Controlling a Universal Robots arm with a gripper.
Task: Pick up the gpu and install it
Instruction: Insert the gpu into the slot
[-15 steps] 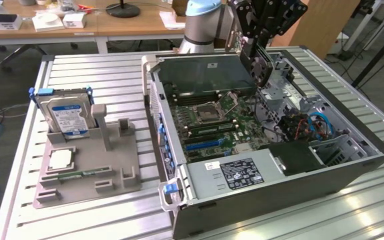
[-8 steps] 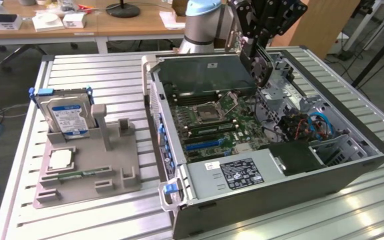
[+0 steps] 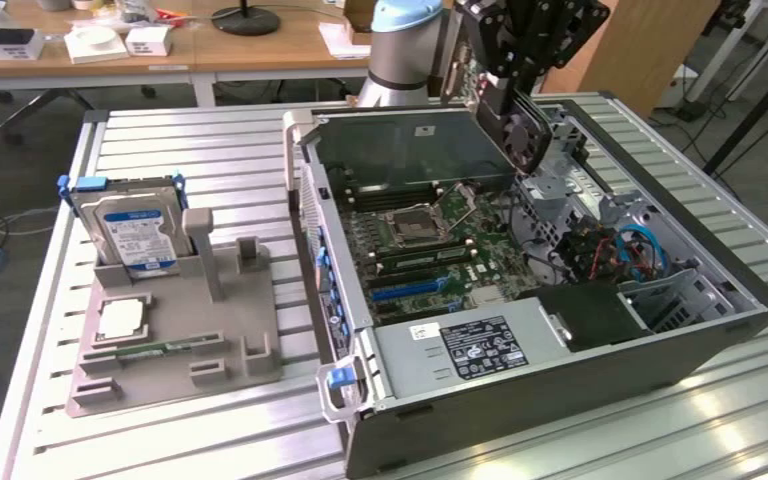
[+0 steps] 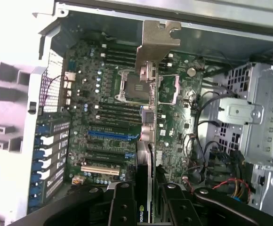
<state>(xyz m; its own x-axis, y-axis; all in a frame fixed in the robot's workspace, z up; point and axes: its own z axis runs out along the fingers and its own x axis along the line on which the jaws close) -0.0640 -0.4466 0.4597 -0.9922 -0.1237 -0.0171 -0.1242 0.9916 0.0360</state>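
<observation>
Slatted metal table [image 3: 184, 150] carries a parts stand [image 3: 171, 340] with a hard drive [image 3: 128, 225] at the exterior view's left, and an open computer case [image 3: 558, 400] at centre. At upper middle of that frame the gripper [image 3: 515, 88] hangs over the case, fingers [image 4: 122, 209] clamped on the gpu [image 3: 524, 135]. It is held on edge, probably to meet a slot. The wrist view adds alignment: its metal bracket [image 4: 156, 40] points toward the case wall, with the blue slot [image 4: 110, 134] just beside the card's line.

Slatted metal bench [image 3: 197, 140] carries two things: the open computer case [image 3: 491, 420] lies on its side, and just beside the case, toward the exterior view's left, sits a grey parts holder [image 3: 171, 335].
</observation>
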